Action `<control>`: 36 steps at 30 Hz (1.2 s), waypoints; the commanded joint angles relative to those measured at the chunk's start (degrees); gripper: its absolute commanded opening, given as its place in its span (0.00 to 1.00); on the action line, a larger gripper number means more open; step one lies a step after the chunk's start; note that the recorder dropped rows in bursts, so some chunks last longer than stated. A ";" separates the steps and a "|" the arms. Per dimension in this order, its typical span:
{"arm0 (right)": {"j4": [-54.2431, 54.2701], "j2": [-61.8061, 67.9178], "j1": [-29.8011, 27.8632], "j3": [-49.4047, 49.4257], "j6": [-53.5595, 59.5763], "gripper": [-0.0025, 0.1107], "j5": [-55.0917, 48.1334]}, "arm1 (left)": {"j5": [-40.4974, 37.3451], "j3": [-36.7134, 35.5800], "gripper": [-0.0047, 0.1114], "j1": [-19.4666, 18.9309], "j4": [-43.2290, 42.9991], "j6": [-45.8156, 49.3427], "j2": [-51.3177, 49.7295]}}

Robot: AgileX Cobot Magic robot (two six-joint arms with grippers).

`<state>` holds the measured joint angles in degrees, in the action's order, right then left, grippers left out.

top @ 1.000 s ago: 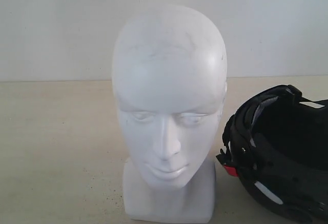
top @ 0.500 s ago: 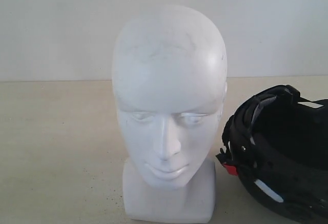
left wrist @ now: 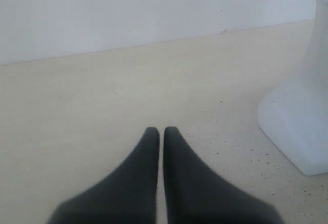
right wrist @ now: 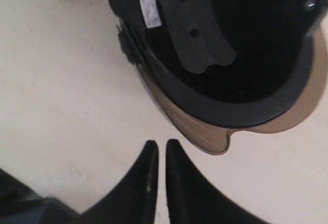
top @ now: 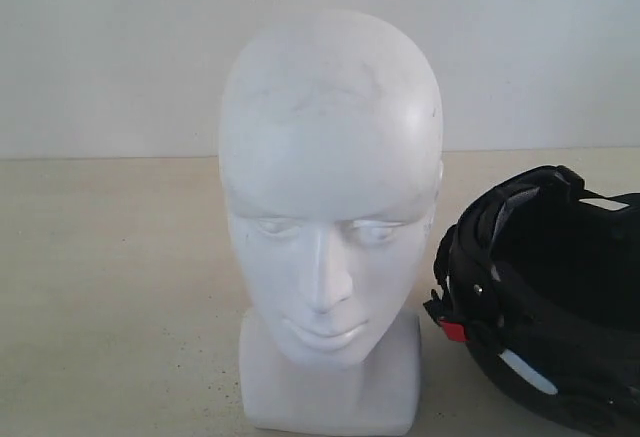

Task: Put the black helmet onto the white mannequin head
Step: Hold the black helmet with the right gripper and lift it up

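The white mannequin head (top: 330,207) stands upright in the middle of the beige table, face toward the camera. Its blocky base (left wrist: 297,116) shows at the edge of the left wrist view. The black helmet (top: 550,307) lies to its right, opening up, with a red buckle (top: 452,331) on its near side. In the right wrist view the helmet (right wrist: 220,44) shows its padded lining and the smoky visor (right wrist: 205,131). My right gripper (right wrist: 162,144) is shut, hovering just short of the visor's edge, holding nothing. My left gripper (left wrist: 161,130) is shut over bare table, apart from the base.
A plain white wall (top: 100,47) runs along the back of the table (top: 110,287). Small dark specks dot the tabletop near the base. A white label (right wrist: 148,11) sits inside the helmet.
The helmet has shifted slightly: its near rim and the red buckle sit a little further right than a second ago. The mannequin head has not moved.
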<state>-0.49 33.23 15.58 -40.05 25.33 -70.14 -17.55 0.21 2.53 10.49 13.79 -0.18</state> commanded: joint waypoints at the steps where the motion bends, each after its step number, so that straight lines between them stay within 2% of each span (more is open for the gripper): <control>1: 2.04 4.00 1.06 2.72 6.32 0.35 2.52 | 0.00 -0.21 0.08 0.16 0.65 -0.02 0.18; 4: 6.19 5.43 1.06 4.24 14.57 0.58 6.29 | 0.00 -0.21 0.08 0.16 0.65 -0.02 0.18; 6: 10.73 5.68 1.06 5.85 20.97 0.63 8.86 | 0.00 -0.21 0.08 0.16 0.65 -0.02 0.18; 9: 14.73 5.68 1.06 8.66 27.51 0.63 12.68 | 0.00 -0.21 0.08 0.16 0.65 -0.02 0.18; 15: 16.94 5.78 0.96 12.64 28.52 0.63 22.70 | 0.00 -0.21 0.08 0.16 0.65 -0.02 0.18; 24: 19.40 12.88 0.96 12.68 29.52 0.63 24.67 | 0.00 -0.21 0.08 0.16 0.65 -0.02 0.18; 30: 17.67 17.97 0.96 12.47 29.15 0.63 27.10 | 0.00 -0.21 0.08 0.16 0.65 -0.02 0.18; 36: 11.02 18.88 0.96 12.47 25.55 0.63 31.92 | 0.00 -0.21 0.08 0.16 0.65 -0.02 0.18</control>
<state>11.52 51.41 16.58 -27.40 51.57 -40.79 -17.55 0.21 2.53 10.49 13.79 -0.18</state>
